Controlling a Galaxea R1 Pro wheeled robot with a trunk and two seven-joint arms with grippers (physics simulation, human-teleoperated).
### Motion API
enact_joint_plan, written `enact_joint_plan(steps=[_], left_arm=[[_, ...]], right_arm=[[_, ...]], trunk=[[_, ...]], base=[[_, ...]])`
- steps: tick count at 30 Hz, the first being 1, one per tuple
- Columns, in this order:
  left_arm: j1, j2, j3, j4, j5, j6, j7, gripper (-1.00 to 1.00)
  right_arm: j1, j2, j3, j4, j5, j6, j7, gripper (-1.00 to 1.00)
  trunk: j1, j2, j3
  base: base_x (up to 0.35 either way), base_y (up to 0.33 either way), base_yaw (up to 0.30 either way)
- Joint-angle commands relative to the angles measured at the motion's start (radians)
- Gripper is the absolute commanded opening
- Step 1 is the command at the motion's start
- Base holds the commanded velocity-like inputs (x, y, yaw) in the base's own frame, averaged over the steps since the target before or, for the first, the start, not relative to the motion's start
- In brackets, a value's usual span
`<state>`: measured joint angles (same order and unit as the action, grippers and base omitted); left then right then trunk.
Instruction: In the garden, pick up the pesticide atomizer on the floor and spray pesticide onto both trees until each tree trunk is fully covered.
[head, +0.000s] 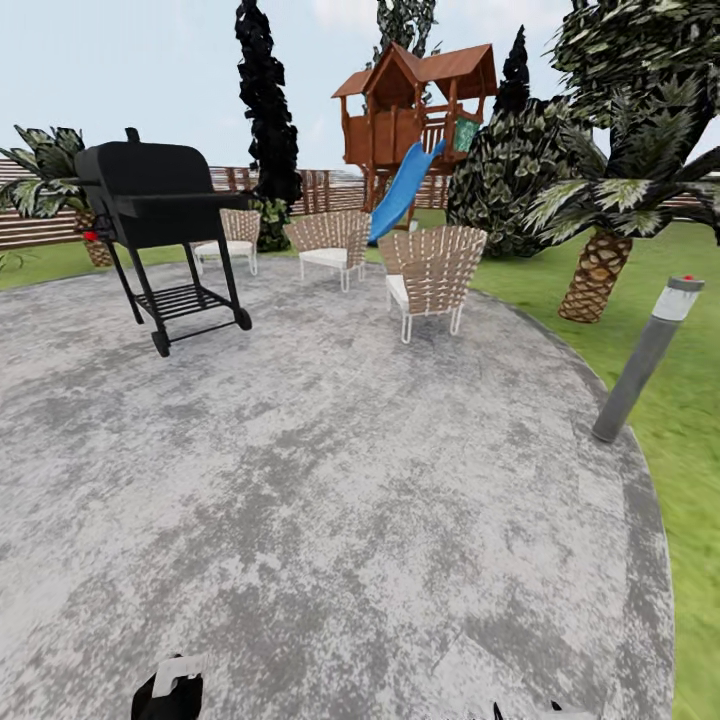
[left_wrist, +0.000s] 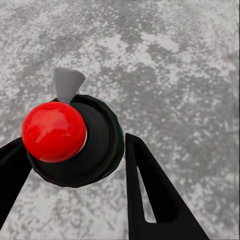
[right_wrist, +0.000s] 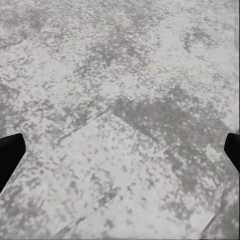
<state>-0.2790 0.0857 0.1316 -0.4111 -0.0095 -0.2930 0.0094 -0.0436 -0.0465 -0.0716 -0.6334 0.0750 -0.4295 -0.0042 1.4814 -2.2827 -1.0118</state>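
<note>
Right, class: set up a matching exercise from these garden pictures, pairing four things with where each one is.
Things:
1. black barbecue grill on wheels
2. blue plastic slide
3. grey bollard lamp with a red top
4. black atomizer bottle with a red top

Places:
a. between the left pincer's fingers
b. on the grey stone paving, left side
c. leaning from the wooden playhouse
d. at the paving's right edge, by the grass

Pairs: 1-b, 2-c, 3-d, 4-a

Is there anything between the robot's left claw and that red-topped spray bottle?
No. The pesticide atomizer already sits between the fingers of the left end effector, held over the grey stone paving. Nothing visible separates them.
</note>
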Motion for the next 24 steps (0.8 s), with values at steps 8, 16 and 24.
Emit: enact_joint_plan(steps=[8,16,24], left_arm=[[0.0,0.0,0.002,0.0,-0.001,-0.003,0.001,-1.0],[0.0,0.0,0.002,0.0,-0.001,-0.003,0.001,-1.0],[0.0,0.0,0.002,0.0,-0.001,-0.003,0.001,-1.0]], right_arm=[[-0.001,0.0,-0.002,0.001,0.008,-0.003,0.0,1.0],[-0.001,0.0,-0.002,0.001,0.008,-0.003,0.0,1.0],[-0.001,0.0,-0.002,0.001,0.008,-0.003,0.0,1.0]], trunk=[[0.0,0.0,0.006],[0.0,0.0,0.011],[0.0,0.0,0.016]], base=[[0.0,-0.27,-0.256],[0.0,-0.27,-0.263],[0.0,-0.27,-0.272]])
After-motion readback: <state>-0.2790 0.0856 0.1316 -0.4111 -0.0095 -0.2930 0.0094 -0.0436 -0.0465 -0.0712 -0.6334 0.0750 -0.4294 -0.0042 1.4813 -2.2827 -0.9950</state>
